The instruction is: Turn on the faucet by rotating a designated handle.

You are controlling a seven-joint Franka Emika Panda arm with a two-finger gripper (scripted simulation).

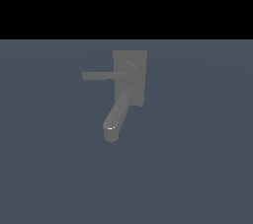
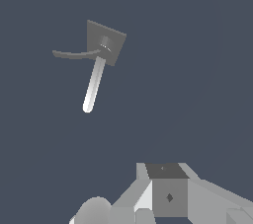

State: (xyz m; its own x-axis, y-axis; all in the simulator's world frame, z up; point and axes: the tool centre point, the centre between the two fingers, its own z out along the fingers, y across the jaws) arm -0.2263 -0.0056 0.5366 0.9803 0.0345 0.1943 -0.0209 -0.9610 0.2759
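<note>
gripper (image 2: 168,198) cut off by the wrist view's edge; fingers out of frame, spread unreadable. arm absent from exterior view. faucet (image 1: 129,77) dim, hub detail indistinct.

Not much besides main stuff here. Flat slate-blue floor (image 1: 197,168) fills lower part of exterior view, plain, matte, no texture or markings I can make out. Black band (image 1: 126,3) runs across top of exterior view, straight edge where it meets floor. From my wrist view same slate-blue surface (image 2: 197,70) spreads everywhere, with faint lighter arc curving across it, too dim to tell what it is.
</note>
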